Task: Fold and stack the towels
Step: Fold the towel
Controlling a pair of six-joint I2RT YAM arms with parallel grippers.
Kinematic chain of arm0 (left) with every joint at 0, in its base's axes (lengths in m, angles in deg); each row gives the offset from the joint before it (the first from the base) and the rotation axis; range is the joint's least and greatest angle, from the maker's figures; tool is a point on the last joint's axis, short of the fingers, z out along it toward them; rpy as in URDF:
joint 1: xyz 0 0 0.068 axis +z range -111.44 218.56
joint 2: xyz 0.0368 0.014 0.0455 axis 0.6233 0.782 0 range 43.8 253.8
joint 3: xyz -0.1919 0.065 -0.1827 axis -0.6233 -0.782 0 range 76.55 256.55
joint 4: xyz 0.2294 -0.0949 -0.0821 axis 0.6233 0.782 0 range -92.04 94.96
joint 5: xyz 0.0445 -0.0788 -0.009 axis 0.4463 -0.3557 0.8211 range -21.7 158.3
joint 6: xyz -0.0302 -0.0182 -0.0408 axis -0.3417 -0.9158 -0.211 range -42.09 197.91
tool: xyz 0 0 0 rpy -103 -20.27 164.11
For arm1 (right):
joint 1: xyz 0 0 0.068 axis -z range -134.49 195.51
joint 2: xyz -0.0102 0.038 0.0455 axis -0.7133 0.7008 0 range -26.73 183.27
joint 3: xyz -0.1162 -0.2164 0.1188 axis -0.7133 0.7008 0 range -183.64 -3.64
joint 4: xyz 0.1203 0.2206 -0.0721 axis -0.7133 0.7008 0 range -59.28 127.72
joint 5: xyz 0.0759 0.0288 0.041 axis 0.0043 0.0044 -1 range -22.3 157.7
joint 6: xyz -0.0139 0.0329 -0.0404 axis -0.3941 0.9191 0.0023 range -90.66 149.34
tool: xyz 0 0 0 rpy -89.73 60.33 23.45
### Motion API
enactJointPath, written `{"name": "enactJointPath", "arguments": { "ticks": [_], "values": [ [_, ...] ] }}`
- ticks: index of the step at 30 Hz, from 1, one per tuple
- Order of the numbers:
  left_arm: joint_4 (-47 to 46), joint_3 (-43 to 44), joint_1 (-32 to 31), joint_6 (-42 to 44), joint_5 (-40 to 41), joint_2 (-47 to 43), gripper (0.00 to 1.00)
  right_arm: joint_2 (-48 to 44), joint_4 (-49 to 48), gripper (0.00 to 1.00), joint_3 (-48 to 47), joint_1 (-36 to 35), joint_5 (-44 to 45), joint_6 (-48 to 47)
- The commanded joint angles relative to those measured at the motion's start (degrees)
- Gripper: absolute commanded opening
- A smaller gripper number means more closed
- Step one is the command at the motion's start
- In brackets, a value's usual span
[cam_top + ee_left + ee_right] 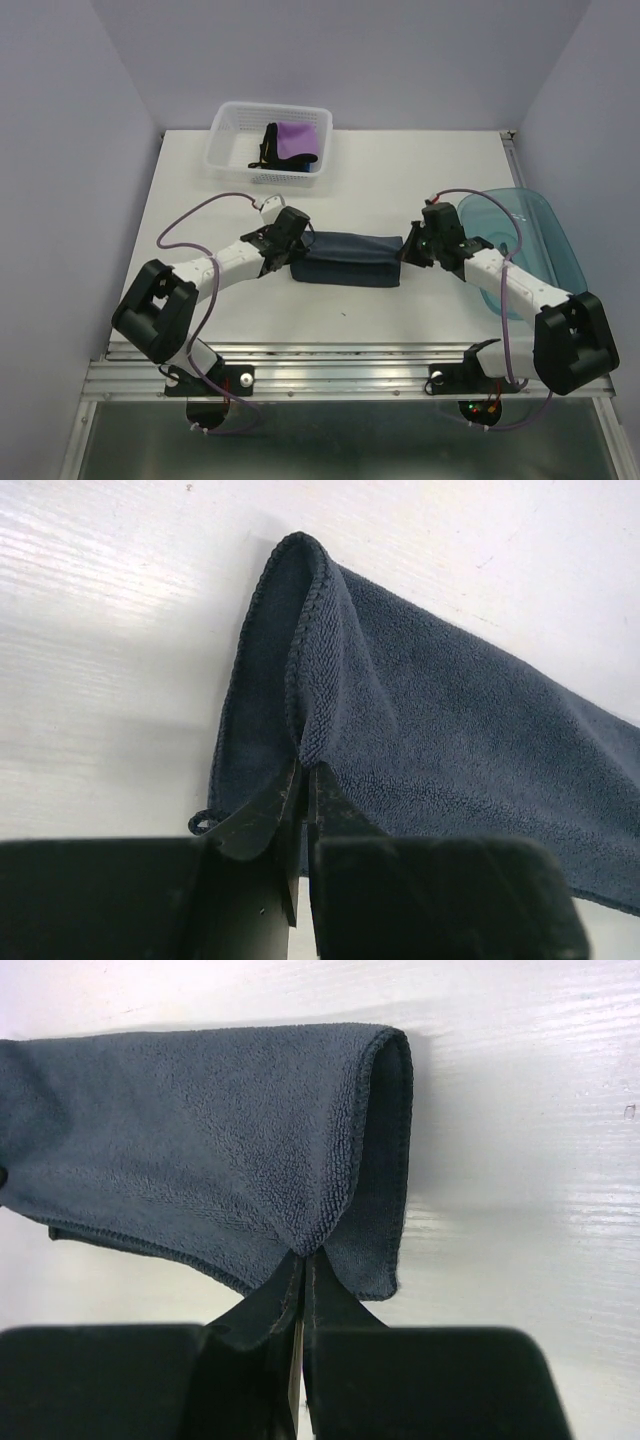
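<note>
A dark navy-grey towel (352, 258) lies folded lengthwise across the middle of the table, stretched between both arms. My left gripper (292, 248) is shut on the towel's left end; in the left wrist view its tips (305, 772) pinch the upper fold of the towel (440, 740). At the opposite end my right gripper (410, 247) is shut on the towel, and in the right wrist view the tips (303, 1257) clamp the doubled towel (200, 1150) near its corner. A purple towel (297, 140) and a black towel (270, 146) lie in the basket.
A white mesh basket (228, 150) stands at the back left of the table. A translucent blue tub (540, 235) sits at the right edge, behind the right arm. The white tabletop (370, 180) stretches between them.
</note>
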Motion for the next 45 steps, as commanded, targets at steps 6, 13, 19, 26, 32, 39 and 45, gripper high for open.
{"name": "enactJointPath", "arguments": {
  "ticks": [6,13,19,26,32,39,45],
  "values": [
    [4.04,-1.99,-0.5,-3.37,4.12,-2.17,0.0,-1.34,-2.73,0.01,2.49,0.36,-2.31,-0.39],
    [3.69,-3.13,-0.85,-3.81,3.33,-1.64,0.0,0.86,-3.27,0.01,3.11,0.36,-1.52,-0.66],
    [2.02,-3.84,-1.2,-3.02,1.57,-0.77,0.01,2.0,-3.88,0.01,3.72,0.36,-2.22,-0.48],
    [2.11,-4.54,-1.29,-4.08,1.31,0.47,0.16,3.41,-3.27,0.05,3.98,0.36,-1.61,-0.66],
    [3.51,-4.8,-1.29,-4.34,0.78,0.03,0.43,4.11,-2.39,0.2,3.63,0.36,-1.08,-0.48],
    [6.06,-5.25,-1.38,-3.82,1.75,-4.89,0.58,1.83,0.33,0.55,3.02,0.36,-0.82,-0.74],
    [6.06,-4.9,-1.2,-2.33,3.5,-7.27,0.78,-0.19,2.01,0.66,1.79,0.36,1.46,-1.71]
  ]
}}
